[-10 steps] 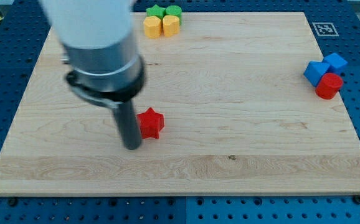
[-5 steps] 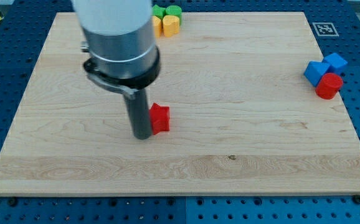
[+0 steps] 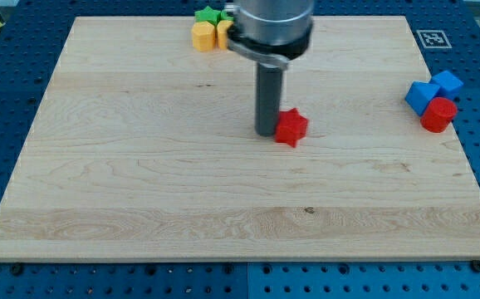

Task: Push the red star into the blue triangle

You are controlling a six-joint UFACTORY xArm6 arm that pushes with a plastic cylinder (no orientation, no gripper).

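Observation:
The red star (image 3: 291,127) lies a little right of the board's middle. My tip (image 3: 266,132) touches its left side; the dark rod rises from there to the arm body at the view's top. The blue triangle (image 3: 423,96) sits near the board's right edge, far right of the star. A second blue block (image 3: 448,83) is just up and right of the triangle. A red cylinder (image 3: 438,115) touches the triangle at its lower right.
At the view's top, partly hidden behind the arm, are a yellow block (image 3: 203,36), another yellow block (image 3: 222,32) and a green star (image 3: 210,13). A fiducial marker (image 3: 432,38) sits at the board's upper right corner.
My tip and the red star have moved together to the right and slightly up across the board. The arm body now covers more of the green and yellow blocks.

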